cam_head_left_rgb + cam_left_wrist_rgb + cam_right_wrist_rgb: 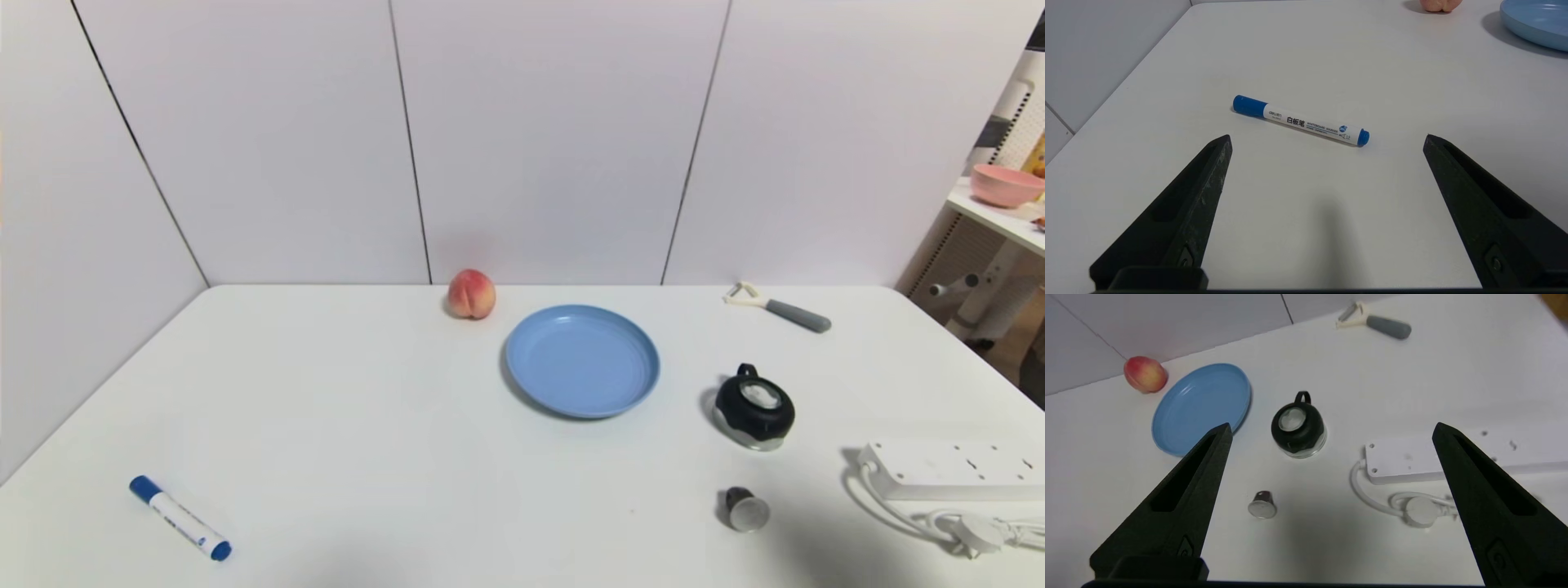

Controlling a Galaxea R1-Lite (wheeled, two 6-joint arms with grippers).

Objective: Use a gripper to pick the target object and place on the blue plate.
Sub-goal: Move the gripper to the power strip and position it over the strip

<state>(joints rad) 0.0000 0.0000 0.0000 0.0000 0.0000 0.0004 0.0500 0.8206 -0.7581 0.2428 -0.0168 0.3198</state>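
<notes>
The white power strip point(951, 469) lies at the table's near right edge, its coiled cable and plug point(976, 532) in front of it; in the right wrist view the power strip point(1412, 459) sits ahead of the right finger. The blue plate point(582, 360) rests mid-table and shows as the blue plate point(1202, 406) and as a blue plate edge point(1535, 20). My right gripper point(1331, 430) hangs open above the near right table, holding nothing. My left gripper point(1327, 139) is open over the near left, just short of a marker. Neither gripper shows in the head view.
A white marker with blue cap point(180, 518) lies near left. A peach point(471, 294) sits behind the plate, a peeler point(780, 307) at far right. A black round lidded jar point(754, 407) and a small metal cup point(743, 508) lie between plate and strip.
</notes>
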